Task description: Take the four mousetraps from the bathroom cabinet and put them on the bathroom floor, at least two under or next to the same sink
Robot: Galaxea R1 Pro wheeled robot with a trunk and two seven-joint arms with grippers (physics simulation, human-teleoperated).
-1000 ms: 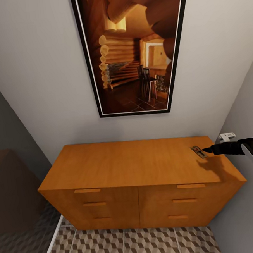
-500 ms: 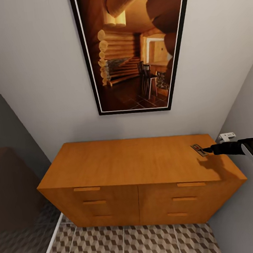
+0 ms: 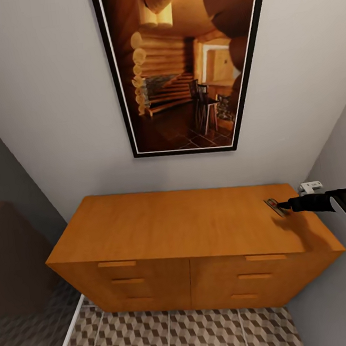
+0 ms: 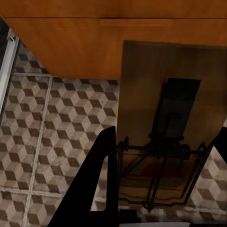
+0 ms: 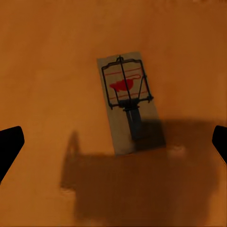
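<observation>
right end effector spread wide above the cabinet top, fingertips at either edge of the wrist view, touching nothing, hovering over a mousetrap lying flat near the top's right rear corner. left end effector clamped on a second mousetrap, held over the bathroom floor just in front of the cabinet. grey walls around, a framed log-cabin picture hanging above. red mouse-shaped print on the resting trap's board; no legible writing.
</observation>
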